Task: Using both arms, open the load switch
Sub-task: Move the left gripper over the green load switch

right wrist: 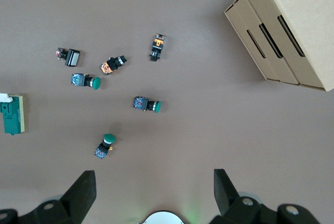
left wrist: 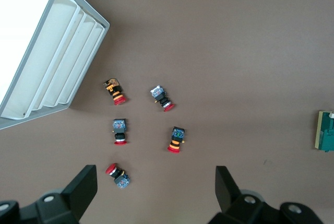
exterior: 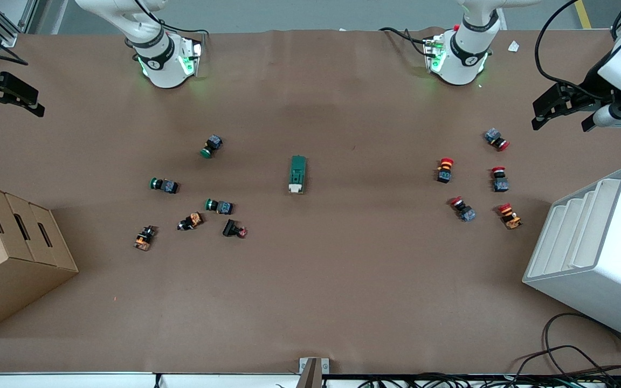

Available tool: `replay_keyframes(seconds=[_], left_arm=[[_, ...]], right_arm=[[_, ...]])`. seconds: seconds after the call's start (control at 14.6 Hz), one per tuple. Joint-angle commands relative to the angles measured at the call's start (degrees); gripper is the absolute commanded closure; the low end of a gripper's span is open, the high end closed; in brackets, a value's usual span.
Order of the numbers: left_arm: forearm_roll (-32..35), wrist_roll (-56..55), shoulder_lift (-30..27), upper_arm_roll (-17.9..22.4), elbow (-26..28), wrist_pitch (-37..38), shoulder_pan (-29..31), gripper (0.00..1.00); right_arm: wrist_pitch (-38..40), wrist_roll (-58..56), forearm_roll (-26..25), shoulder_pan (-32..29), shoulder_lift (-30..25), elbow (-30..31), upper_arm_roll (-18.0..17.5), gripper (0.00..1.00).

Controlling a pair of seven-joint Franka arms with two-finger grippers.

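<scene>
The load switch (exterior: 297, 174) is a dark green block with a white piece at the end nearer the front camera. It lies alone at the table's middle, and also shows at the edge of the left wrist view (left wrist: 326, 131) and the right wrist view (right wrist: 12, 114). My left gripper (exterior: 561, 124) hangs open and empty over the left arm's end of the table, above the red-capped buttons (left wrist: 120, 176). My right gripper (exterior: 11, 110) hangs open and empty over the right arm's end of the table (right wrist: 154, 192). Both grippers are well away from the switch.
Green and orange push buttons (exterior: 219, 206) lie scattered toward the right arm's end. Red ones (exterior: 462, 209) lie toward the left arm's end. A cardboard box (exterior: 8, 248) and a white slotted rack (exterior: 596, 253) stand at the two ends. Cables (exterior: 574, 355) trail near the front edge.
</scene>
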State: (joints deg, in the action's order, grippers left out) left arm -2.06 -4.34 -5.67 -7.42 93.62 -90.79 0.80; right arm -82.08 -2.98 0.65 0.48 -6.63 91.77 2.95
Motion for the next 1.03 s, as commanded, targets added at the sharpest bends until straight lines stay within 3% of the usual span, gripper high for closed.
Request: replay_keyframes(seconds=[0.0,0.21,0.41,0.69,0.96], left_arm=[[0.82,0.12,0.39,-0.22,-1.25,1.31,-0.09,0.0],[0.83,-0.23,0.57,-0.66,-1.43,1.31,-0.35,0.0],[2.92,-0.32,2.32,-3.64,-1.34,0.18,-0.36,0.0],[3.03,-3.55,6.97,-12.33,0.06,-6.23,-0.36,0.0],[3.29,-22.67,11.98,-22.96,6.11,-19.74,-0.79,0.0]], right_arm=[[-0.71,-0.36,-0.21,-0.65,-1.28,0.78,-0.23,0.0],[-1.16,-0.28,-0.13,-0.74,-1.02,-0.19,-0.31,0.0],[0.33,0.07,-0.13,1.7,-1.19,-1.16,-1.19,0.0],[-1.58,-0.19,-1.0,2.51,-0.41,-1.51,-0.93,0.0],[-5.71,-0.1,-0.83,1.37,1.35,-1.69,-0.67,0.0]])
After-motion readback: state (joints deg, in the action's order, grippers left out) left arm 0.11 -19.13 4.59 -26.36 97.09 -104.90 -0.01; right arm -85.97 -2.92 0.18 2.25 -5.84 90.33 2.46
